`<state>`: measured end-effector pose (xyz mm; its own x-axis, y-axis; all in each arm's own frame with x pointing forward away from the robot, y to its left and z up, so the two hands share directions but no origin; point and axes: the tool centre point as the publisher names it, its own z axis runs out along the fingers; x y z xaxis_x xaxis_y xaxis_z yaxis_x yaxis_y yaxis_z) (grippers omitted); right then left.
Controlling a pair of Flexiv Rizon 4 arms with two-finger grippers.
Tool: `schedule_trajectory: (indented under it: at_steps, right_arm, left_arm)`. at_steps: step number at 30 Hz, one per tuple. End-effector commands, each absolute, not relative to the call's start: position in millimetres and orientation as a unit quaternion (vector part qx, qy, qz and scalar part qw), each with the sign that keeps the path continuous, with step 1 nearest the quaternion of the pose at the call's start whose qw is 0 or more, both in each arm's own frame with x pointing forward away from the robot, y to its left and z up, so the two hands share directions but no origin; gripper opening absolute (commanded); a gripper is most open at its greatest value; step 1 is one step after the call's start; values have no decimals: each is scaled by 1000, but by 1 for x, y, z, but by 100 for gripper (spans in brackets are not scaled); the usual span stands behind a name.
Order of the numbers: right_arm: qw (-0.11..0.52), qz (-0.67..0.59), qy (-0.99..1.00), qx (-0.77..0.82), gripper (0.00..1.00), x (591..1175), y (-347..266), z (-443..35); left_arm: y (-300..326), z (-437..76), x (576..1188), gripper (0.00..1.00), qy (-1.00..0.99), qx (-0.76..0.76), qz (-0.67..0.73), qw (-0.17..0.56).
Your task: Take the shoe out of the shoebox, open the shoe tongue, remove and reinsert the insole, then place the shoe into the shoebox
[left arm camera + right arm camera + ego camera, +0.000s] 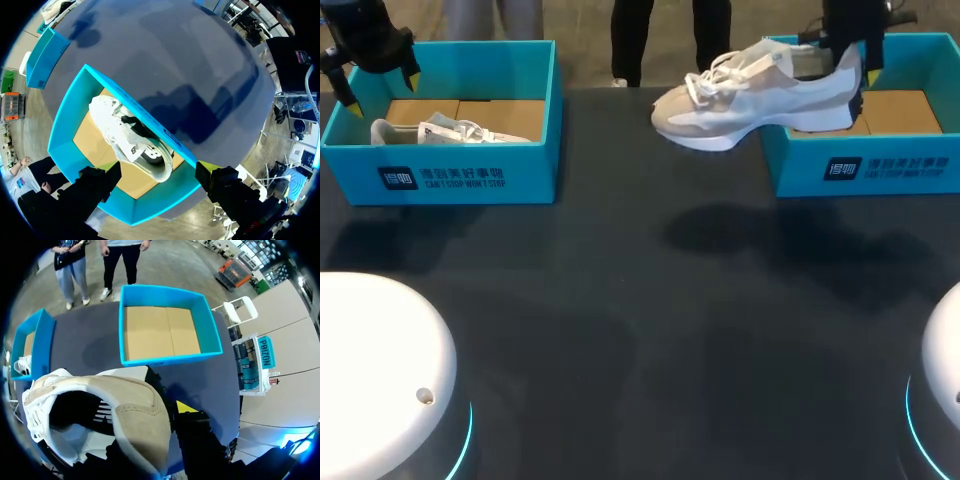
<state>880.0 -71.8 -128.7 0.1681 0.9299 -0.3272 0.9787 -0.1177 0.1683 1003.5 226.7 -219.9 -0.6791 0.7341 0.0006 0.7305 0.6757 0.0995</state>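
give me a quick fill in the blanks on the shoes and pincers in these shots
1. The right pincer grips the lifted white shoe by its ____.
2. The second shoe lies inside the ____ shoebox.
3. The left pincer above that box is ____, touching nothing.

Missing words: heel; left; open
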Motion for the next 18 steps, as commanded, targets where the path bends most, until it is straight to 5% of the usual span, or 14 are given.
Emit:
schedule_trajectory:
  at_steps: [1, 18]
  right_arm:
    - [188, -62, 640, 742, 0, 863, -57, -122]
    - [182, -93, 630, 749, 0, 834, -15, -128]
  left_arm:
    - [227, -219, 1002, 100, 915, 400, 47, 20]
    - [227, -219, 1002, 100, 915, 400, 47, 20]
